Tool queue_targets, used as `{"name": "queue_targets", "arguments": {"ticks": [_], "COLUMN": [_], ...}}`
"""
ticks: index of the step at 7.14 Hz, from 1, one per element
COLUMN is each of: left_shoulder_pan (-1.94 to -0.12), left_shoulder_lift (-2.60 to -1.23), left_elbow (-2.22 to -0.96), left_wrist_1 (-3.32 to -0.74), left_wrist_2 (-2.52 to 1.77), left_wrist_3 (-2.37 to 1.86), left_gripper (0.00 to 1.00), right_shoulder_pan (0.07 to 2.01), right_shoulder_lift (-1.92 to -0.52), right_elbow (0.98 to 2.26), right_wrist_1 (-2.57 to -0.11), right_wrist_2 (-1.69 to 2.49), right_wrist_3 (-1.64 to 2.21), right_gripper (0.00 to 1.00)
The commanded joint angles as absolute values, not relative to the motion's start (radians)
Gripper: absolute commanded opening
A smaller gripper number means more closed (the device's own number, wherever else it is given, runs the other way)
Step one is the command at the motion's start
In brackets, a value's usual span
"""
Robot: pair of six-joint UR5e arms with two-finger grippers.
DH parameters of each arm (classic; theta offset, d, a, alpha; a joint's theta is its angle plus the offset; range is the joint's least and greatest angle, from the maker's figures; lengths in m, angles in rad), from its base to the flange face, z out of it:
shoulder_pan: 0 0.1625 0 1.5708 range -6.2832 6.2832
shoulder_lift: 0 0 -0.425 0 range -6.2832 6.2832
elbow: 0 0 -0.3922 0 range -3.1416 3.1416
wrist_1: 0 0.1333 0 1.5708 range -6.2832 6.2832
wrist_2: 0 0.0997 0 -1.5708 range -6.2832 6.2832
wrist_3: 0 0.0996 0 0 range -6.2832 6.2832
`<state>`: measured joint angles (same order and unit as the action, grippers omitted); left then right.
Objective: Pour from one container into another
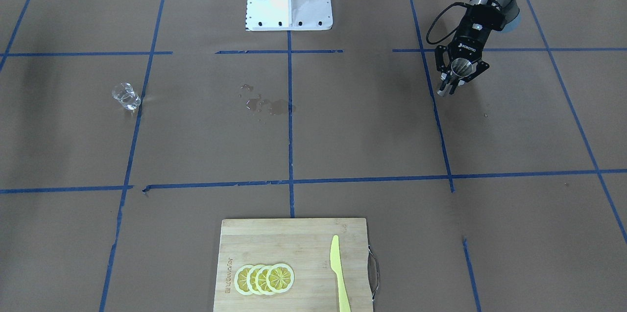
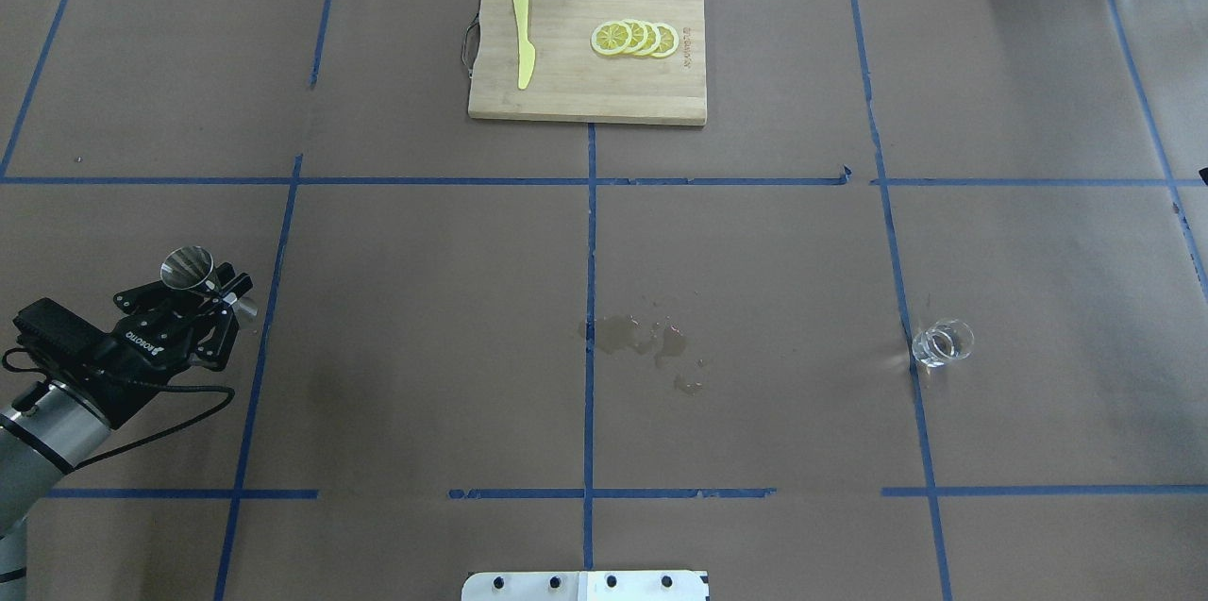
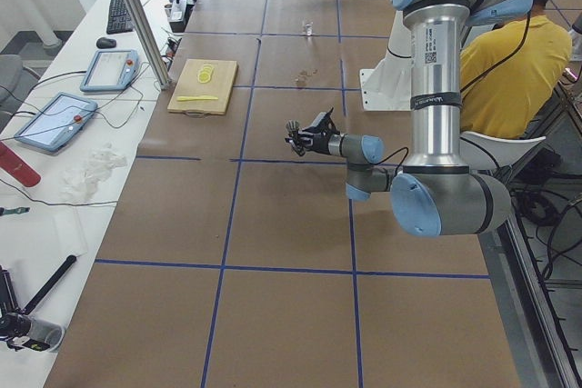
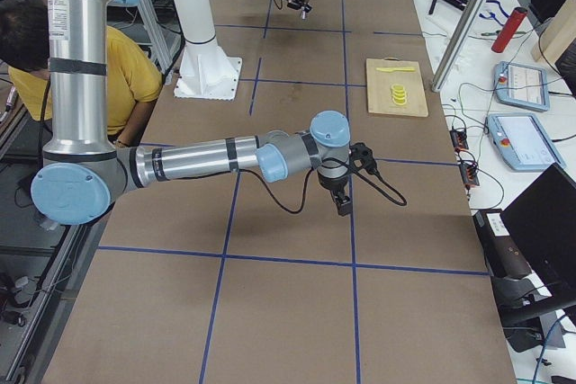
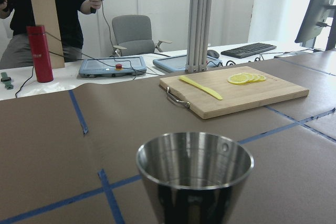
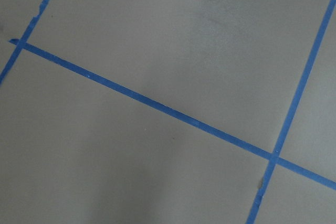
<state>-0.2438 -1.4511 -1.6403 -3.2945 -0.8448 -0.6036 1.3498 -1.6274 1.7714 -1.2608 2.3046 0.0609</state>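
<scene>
Overhead exterior | left pincer [image 2: 220, 291] clamps jigger [image 2: 187, 267] | glass cup [image 2: 941, 343] far | right pincer [image 4: 343, 207]: cannot tell

Blue-taped brown table [image 2: 425, 299], grey chair [image 5: 135, 29]

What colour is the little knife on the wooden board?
The knife is pale yellow, seen best in the exterior front-facing view.

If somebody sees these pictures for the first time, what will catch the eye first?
The left pincer grips a shiny steel jigger far out on the robot's left side. A clear glass cup stands alone far out on the right, and a wet spill lies roughly midway between them.
</scene>
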Motion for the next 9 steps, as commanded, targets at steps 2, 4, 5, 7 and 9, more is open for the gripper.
{"name": "queue_targets", "arguments": {"ticks": [2,4,5,7,9], "left_shoulder_pan": [-0.271,-0.27,-0.271,-0.273,-0.273], "left_shoulder_lift": [-1.514,-1.59,-1.639,-1.663,-1.664], "left_elbow": [-1.657,-1.654,-1.654,-1.644,-1.643], "left_wrist_1": [-3.283,-3.26,-3.2,-3.171,-3.169], "left_wrist_2": [-0.886,-0.887,-0.887,-0.885,-0.885], "left_wrist_3": [-0.588,-0.583,-0.584,-0.584,-0.586], "left_gripper": [0.0,0.0,0.0,0.0,0.0], "right_shoulder_pan": [1.206,1.148,1.123,0.99,0.674], "right_shoulder_lift": [-1.683,-1.677,-1.68,-1.742,-1.904], "right_elbow": [1.77,1.792,1.816,1.842,2.028], "right_wrist_1": [-0.914,-0.9,-0.834,-0.639,-0.598], "right_wrist_2": [2.29,2.293,2.275,2.078,1.668], "right_wrist_3": [0.395,0.501,0.54,0.746,0.958], "right_gripper": [1.0,1.0,1.0,1.0,1.0]}}
